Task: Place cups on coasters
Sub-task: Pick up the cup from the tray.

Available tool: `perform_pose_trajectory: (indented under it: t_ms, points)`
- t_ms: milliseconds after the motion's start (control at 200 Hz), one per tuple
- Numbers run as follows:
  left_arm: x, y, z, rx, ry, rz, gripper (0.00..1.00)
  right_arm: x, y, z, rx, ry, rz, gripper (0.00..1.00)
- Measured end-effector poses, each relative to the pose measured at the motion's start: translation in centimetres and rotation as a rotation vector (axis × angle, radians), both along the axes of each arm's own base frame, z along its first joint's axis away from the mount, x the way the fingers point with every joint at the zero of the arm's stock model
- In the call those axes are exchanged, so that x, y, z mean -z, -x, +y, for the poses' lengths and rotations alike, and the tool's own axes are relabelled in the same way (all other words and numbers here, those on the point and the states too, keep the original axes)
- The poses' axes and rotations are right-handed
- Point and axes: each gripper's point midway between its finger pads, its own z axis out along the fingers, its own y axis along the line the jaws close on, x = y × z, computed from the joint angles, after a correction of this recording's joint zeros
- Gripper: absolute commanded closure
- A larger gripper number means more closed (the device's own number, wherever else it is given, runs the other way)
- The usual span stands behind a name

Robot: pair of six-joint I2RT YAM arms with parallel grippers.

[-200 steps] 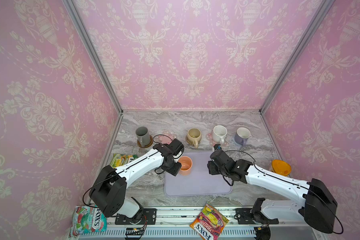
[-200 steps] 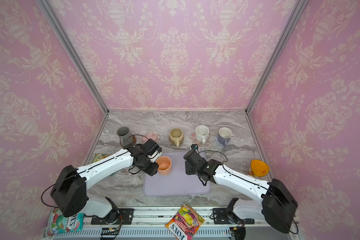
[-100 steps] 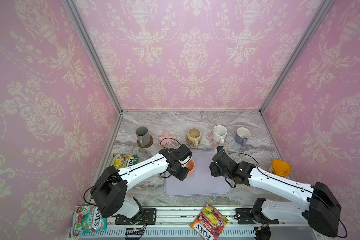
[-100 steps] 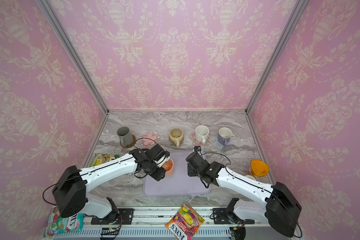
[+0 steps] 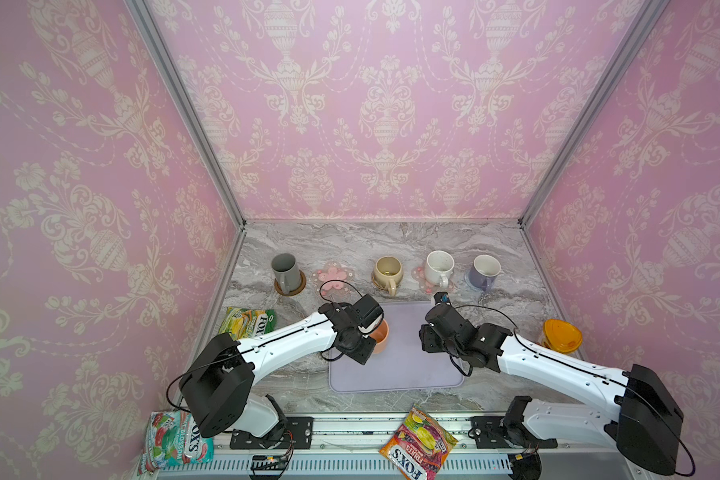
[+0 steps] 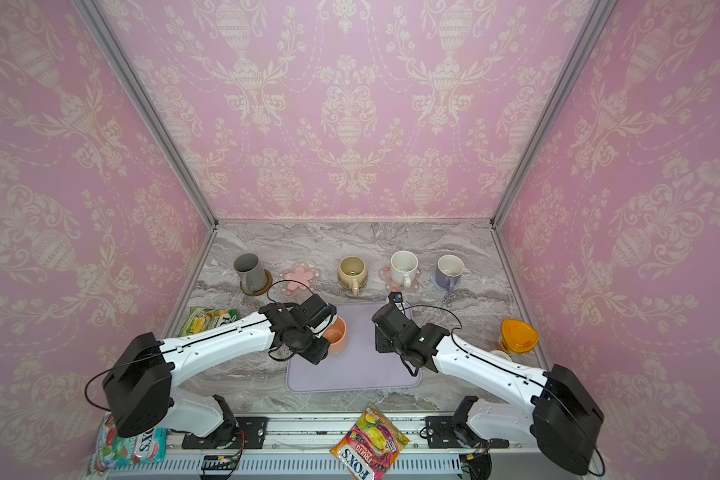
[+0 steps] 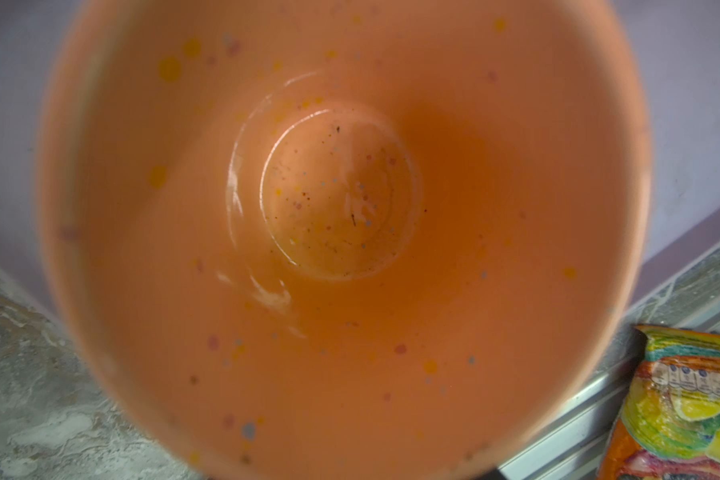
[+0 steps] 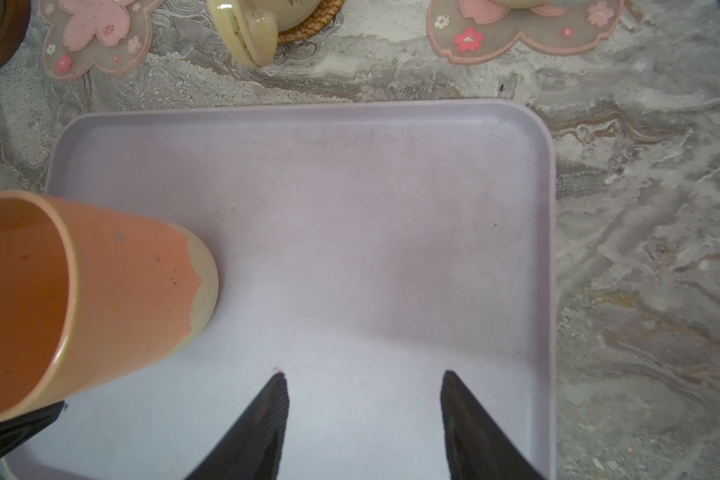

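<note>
– On the tray, at the side nearest the left arm: is that the peach mug (image 5: 381, 338)?
– Yes. I have it at that edge of the lavender tray (image 5: 412, 374), mouth up. Its long axis runs roughly vertical, and my left wrist camera looks straight down the bore to the speckled bottom.
– Which way does the handle point?
– I cannot say, since no view shows it. In both top views the left gripper (image 5: 366, 330) covers the mug's flank. Its fingers are hidden too, so I cannot tell whether it grips the mug.
– Is the mug tilted?
– From the right wrist it seems to lean, though that may only be the wide lens. Part of the rim is cut off there, and I can't make out whether the base touches the tray.
– And your other arm?
– The right gripper (image 8: 364, 374) hangs over bare tray, well apart from the mug. Its fingers are spread with nothing between them.
– The back row?
– The dark grey-green mug (image 5: 285, 268) is on the brown disc (image 5: 290, 289). The beige mug (image 5: 387, 270) is on the rattan coaster (image 8: 312, 25), and the speckled white mug (image 5: 438, 266) on a pink-flower coaster (image 8: 516, 37). The lavender mug (image 5: 485, 270) is on a pale blue coaster. All four handles point toward the arms. A second pink-flower coaster (image 5: 333, 277) lies uncovered.
</note>
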Motion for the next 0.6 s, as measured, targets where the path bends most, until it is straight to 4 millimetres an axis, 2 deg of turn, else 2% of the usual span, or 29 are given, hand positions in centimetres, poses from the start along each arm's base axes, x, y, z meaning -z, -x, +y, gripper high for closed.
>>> perform_pose_trajectory:
  t_ms: [180,345,550,600]
  points:
    - [-0.44,-0.24,0.06,-0.020,0.018,-0.026,0.55,0.10,0.01,0.00,0.000,0.002,0.003,0.40]
    - [-0.02,-0.18,0.32,-0.039,0.012,-0.027,0.57,0.31,0.11,0.11,0.000,-0.001,0.014,0.40]
    - [0.30,-0.28,0.75,-0.069,0.000,-0.034,0.64,0.61,0.44,0.26,0.004,-0.011,0.039,0.40]
    - [0.29,-0.32,0.80,-0.072,-0.003,-0.037,0.69,0.72,0.61,0.31,0.001,-0.012,0.047,0.40]
